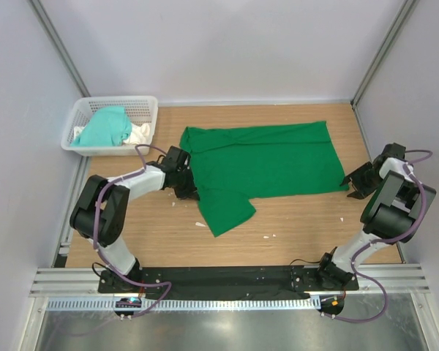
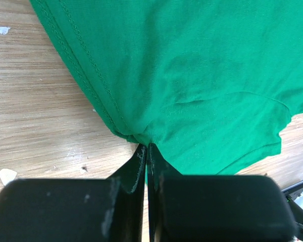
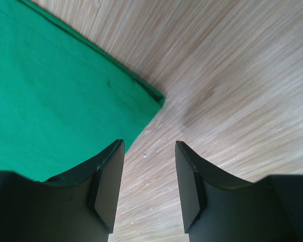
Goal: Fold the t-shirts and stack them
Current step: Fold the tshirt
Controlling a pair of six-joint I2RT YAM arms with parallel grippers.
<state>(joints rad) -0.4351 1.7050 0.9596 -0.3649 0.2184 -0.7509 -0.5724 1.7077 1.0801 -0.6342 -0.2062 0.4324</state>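
Left gripper (image 2: 145, 151) – fingers pressed together, pinching a puckered bit of the stitched edge of the green t-shirt (image 1: 263, 164), at the shirt's left side where the sleeve meets the body. Right gripper (image 3: 149, 145) – fingers apart with nothing between them but bare wood; it sits low at the shirt's right end, one finger over the corner of the cloth, the other over the table (image 1: 307, 219). Green t-shirt: spread flat across the middle of the wooden table with its long side running left to right, one sleeve flap lying out toward the near edge, right corner neat and square. Mint-teal t-shirt (image 1: 106, 128): bunched in the white lattice basket (image 1: 143, 108) at the far left corner of the table, well apart from the green one. White cloth (image 1: 140, 134): in the same basket, beside the mint-teal shirt. Small white scraps (image 1: 201, 224): scattered on the wood near the sleeve.
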